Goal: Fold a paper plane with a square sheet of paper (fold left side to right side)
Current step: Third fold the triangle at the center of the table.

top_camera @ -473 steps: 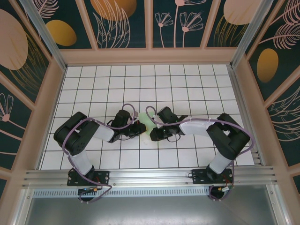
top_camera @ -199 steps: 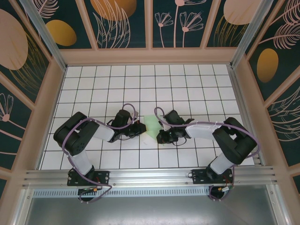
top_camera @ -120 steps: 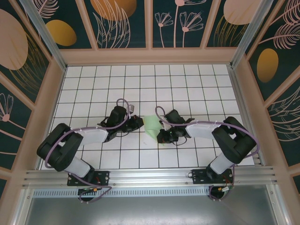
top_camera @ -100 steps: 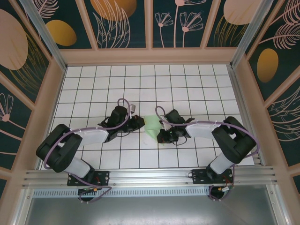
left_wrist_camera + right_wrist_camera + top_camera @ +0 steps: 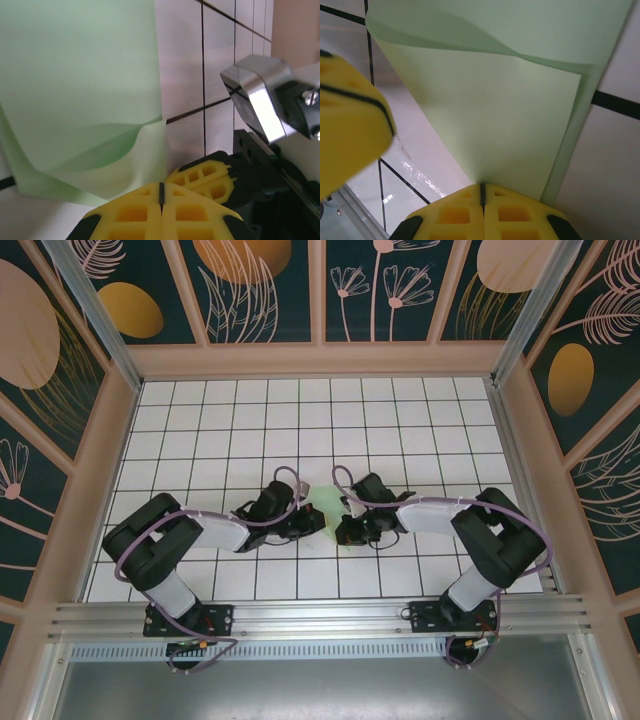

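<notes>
L tool swung back to paper, R tool pinching it

Enclosed robot test cell in a lab. A white gridded table is boxed in by aluminium framing and printed floral panels; two arms are bolted to the near rail.

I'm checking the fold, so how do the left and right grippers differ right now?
The left gripper sits by a lifted, curled corner of the paper; the right gripper meets a flat part. The left one reaches in from the paper's left, the right one from its right. Both are shut.
</notes>
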Action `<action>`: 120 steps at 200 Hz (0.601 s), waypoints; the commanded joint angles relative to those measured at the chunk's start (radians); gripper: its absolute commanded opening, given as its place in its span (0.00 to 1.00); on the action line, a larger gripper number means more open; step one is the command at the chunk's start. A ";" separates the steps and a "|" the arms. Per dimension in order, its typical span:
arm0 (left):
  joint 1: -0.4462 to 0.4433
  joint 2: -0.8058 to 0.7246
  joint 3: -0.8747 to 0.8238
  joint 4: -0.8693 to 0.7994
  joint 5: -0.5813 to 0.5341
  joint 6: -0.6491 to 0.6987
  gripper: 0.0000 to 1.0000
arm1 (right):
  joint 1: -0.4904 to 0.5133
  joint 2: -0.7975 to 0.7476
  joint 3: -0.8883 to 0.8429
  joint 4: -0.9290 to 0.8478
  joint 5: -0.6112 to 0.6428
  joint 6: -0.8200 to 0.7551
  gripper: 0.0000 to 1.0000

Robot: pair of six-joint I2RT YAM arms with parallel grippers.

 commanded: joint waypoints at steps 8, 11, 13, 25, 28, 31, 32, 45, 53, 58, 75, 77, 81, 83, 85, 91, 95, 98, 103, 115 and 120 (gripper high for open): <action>-0.026 0.041 0.023 0.073 0.008 -0.042 0.07 | -0.002 0.067 -0.038 -0.071 0.096 0.002 0.08; -0.026 0.045 0.027 0.074 0.008 -0.043 0.06 | -0.003 0.067 -0.038 -0.071 0.096 0.002 0.07; -0.029 0.048 0.028 0.074 0.008 -0.043 0.07 | -0.003 0.067 -0.038 -0.071 0.096 0.002 0.07; -0.036 0.073 0.034 0.079 0.008 -0.048 0.06 | -0.003 0.067 -0.036 -0.073 0.097 0.000 0.08; -0.038 0.085 0.036 0.083 0.008 -0.051 0.06 | -0.003 0.066 -0.036 -0.074 0.097 -0.001 0.08; -0.039 0.091 0.036 0.086 0.008 -0.053 0.06 | -0.003 0.067 -0.036 -0.074 0.098 -0.001 0.08; -0.040 0.093 0.037 0.087 0.007 -0.054 0.06 | -0.003 0.067 -0.036 -0.074 0.098 -0.001 0.08; -0.041 0.115 0.036 0.110 0.006 -0.065 0.06 | -0.003 0.067 -0.035 -0.077 0.100 -0.003 0.07; -0.041 0.128 0.035 0.123 0.008 -0.071 0.06 | -0.003 0.065 -0.037 -0.078 0.101 -0.003 0.08; -0.040 0.136 0.034 0.132 0.008 -0.074 0.06 | -0.003 0.065 -0.038 -0.077 0.102 -0.003 0.08; -0.043 0.151 0.032 0.126 -0.006 -0.076 0.05 | -0.003 0.064 -0.038 -0.078 0.102 -0.004 0.07; -0.042 0.152 0.032 0.122 -0.009 -0.073 0.05 | -0.003 0.063 -0.038 -0.079 0.103 -0.004 0.07; -0.042 0.154 0.032 0.112 -0.018 -0.070 0.05 | -0.003 0.063 -0.039 -0.080 0.103 -0.004 0.07; -0.042 0.154 0.031 0.105 -0.020 -0.067 0.05 | -0.003 0.063 -0.038 -0.080 0.104 -0.004 0.07; -0.042 0.154 0.031 0.096 -0.026 -0.064 0.05 | -0.003 0.064 -0.038 -0.082 0.104 -0.004 0.08; -0.042 0.152 0.034 0.068 -0.041 -0.051 0.05 | -0.004 0.062 -0.038 -0.085 0.106 -0.005 0.08; -0.043 0.149 0.037 0.043 -0.054 -0.041 0.06 | -0.003 0.061 -0.036 -0.088 0.108 -0.006 0.07; -0.043 0.149 0.040 0.025 -0.062 -0.033 0.06 | -0.003 0.059 -0.036 -0.091 0.110 -0.007 0.07; -0.043 0.148 0.043 -0.002 -0.076 -0.024 0.06 | -0.004 0.058 -0.035 -0.094 0.114 -0.007 0.07; -0.041 0.145 0.052 -0.082 -0.113 0.005 0.06 | -0.006 0.050 -0.035 -0.102 0.117 -0.009 0.07; -0.040 0.147 0.057 -0.110 -0.126 0.019 0.06 | -0.008 0.047 -0.036 -0.103 0.116 -0.010 0.08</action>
